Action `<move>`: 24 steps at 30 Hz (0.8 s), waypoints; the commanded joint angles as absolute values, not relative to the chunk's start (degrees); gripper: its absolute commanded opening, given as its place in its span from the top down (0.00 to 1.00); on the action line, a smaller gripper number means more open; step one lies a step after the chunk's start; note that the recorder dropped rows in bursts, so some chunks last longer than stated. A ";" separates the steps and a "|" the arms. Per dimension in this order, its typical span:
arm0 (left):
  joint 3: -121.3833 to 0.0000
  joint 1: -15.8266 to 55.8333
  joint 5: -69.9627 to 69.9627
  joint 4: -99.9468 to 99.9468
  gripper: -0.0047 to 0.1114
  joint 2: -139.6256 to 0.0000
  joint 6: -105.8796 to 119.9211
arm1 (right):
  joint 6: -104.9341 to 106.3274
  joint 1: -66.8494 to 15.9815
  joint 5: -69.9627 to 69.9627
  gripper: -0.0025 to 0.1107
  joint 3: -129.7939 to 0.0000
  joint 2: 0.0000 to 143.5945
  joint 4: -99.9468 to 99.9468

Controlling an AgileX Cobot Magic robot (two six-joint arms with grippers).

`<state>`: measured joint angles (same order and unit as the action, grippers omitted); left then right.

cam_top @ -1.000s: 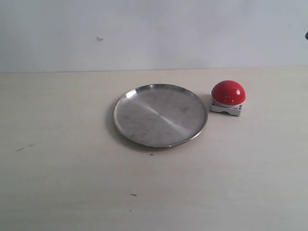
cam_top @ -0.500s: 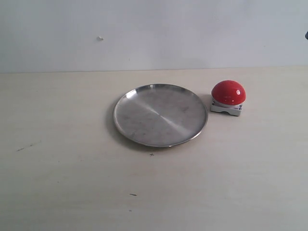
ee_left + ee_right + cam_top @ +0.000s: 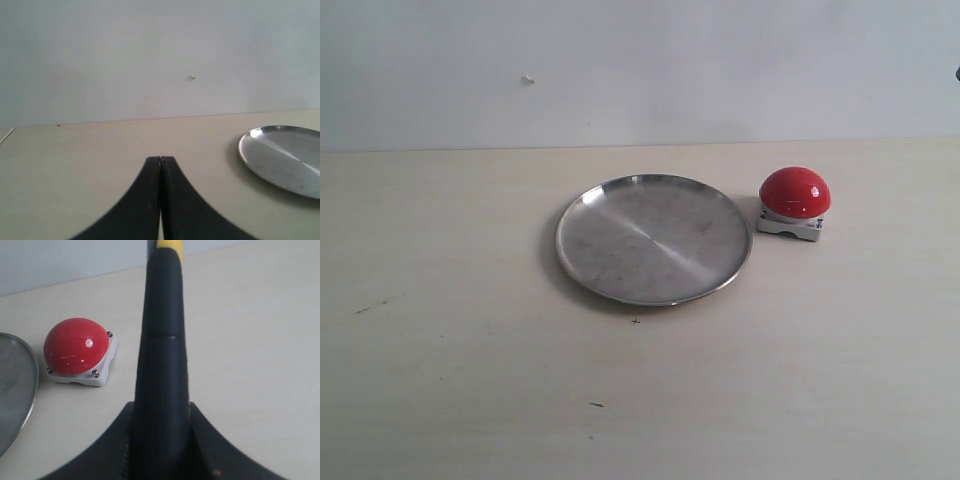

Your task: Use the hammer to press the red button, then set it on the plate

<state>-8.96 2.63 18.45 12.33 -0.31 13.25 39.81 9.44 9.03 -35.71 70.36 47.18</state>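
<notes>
The silver plate (image 3: 653, 238) lies at the table's middle, with the red button (image 3: 794, 193) on its grey base just to its right. Neither arm shows in the exterior view. In the right wrist view my right gripper (image 3: 161, 412) is shut on the hammer (image 3: 162, 345), gripping its black handle; the yellow neck runs out of the picture and the head is out of view. The red button (image 3: 76, 346) and the plate's rim (image 3: 31, 385) lie beside the handle, apart from it. My left gripper (image 3: 160, 160) is shut with nothing in it, the plate (image 3: 285, 155) off to one side.
A pale wooden table (image 3: 470, 380) meets a plain white wall (image 3: 640, 70) at the back. A few small dark marks (image 3: 596, 404) dot the tabletop near the front.
</notes>
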 commanded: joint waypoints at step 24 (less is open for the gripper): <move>-8.67 2.58 18.44 12.22 0.96 0.00 13.36 | 45.03 4.78 25.60 0.98 -43.74 69.40 47.70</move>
